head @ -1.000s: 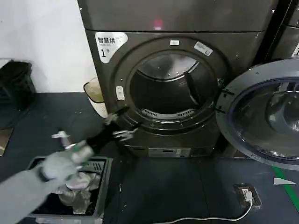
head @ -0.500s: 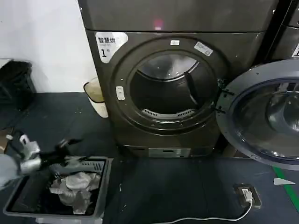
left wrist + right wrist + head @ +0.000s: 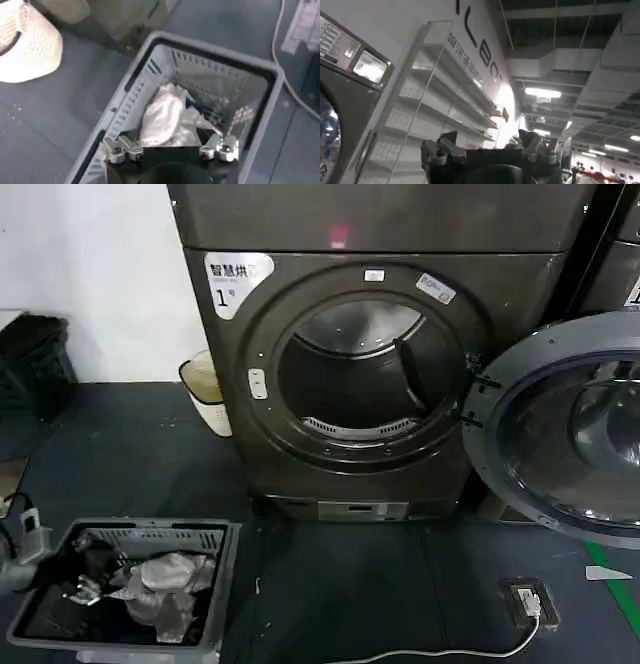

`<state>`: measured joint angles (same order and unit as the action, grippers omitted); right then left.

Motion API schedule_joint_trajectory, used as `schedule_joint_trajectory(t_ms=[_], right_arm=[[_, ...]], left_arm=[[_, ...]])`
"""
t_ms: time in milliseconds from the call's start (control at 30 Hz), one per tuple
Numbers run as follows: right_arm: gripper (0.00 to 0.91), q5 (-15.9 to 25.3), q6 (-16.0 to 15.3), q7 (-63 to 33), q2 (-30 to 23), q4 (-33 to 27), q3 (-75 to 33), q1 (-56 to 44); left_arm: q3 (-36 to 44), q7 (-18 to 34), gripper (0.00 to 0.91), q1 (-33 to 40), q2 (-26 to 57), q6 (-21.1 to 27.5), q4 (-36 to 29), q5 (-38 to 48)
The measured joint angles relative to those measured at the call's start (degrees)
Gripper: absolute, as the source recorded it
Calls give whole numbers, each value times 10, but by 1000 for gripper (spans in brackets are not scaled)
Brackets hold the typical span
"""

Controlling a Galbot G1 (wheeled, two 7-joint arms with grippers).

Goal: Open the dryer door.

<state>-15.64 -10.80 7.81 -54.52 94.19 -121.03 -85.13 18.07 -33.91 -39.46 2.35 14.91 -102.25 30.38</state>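
Left gripper: the left gripper (image 3: 170,149) hangs over the grey basket (image 3: 225,569), at about 8 o'clock from the dryer mouth in the head view. Its two fingers stand wide apart and hold nothing.
Under it: white clothes (image 3: 165,120) lie in the basket, just below the fingers.
Right gripper: the right gripper (image 3: 490,150) points up toward the ceiling lights, with spread fingers and nothing between them.
Dryer door: the dryer door (image 3: 560,429) is swung wide open. It hangs at 3 o'clock from the round mouth, with its hinge on that side.
Dryer mouth: the drum opening (image 3: 365,374) of machine "1" is dark and looks empty.
Which way: the door lies far off at 2 o'clock from the left gripper, well apart from it.
Job: I think the opening is done.
Room to move: the dark floor (image 3: 350,594) between basket and dryer is bare. A white cable (image 3: 450,649) and a small box (image 3: 530,599) lie at 5 o'clock, near the door.
Side: a pale bin (image 3: 205,389) stands at 9 o'clock, just beside the dryer.
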Motion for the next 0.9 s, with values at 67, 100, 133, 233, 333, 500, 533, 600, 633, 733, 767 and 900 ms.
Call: schedule_joint_trajectory(t_ms=[67, 100, 133, 233, 333, 500, 533, 600, 633, 733, 767, 900], right_arm=[[907, 0, 0, 0, -2, 1, 1, -1], [907, -1, 0, 0, -3, 1, 1, -2], [907, -1, 0, 1, -3, 1, 1, -3], [907, -1, 0, 1, -3, 4, 0, -5], [907, -2, 0, 1, -3, 6, -2, -8], [907, -2, 1, 2, -2, 4, -4, -9], [907, -2, 1, 2, -2, 3, -3, -9], [907, -2, 1, 2, -2, 3, -3, -8], [907, -2, 1, 2, -2, 3, -3, -8], [907, -2, 1, 2, -2, 3, -4, -10], [907, -2, 1, 2, -2, 3, -5, -10], [907, -2, 1, 2, -4, 4, -5, -11]], left_arm=[[0, -7, 907, 0, 2, 0, 3, -14], [0, -7, 907, 1, 2, 1, 4, -15], [0, -7, 907, 1, 2, 2, 5, -15], [0, -6, 907, 2, 1, 5, 8, -20], [0, -6, 907, 2, 1, 7, 8, -22], [0, -1, 907, 2, 1, -10, 12, -27], [0, -4, 907, 2, 1, -12, 12, -31], [0, -8, 907, 2, 3, -13, 11, -39], [-1, -9, 907, 2, 3, -12, 11, -41], [-1, -15, 907, 1, 5, -12, 10, -51], [0, -17, 907, 1, 5, -12, 11, -55], [4, -17, 907, -1, 4, -17, 15, -67]])
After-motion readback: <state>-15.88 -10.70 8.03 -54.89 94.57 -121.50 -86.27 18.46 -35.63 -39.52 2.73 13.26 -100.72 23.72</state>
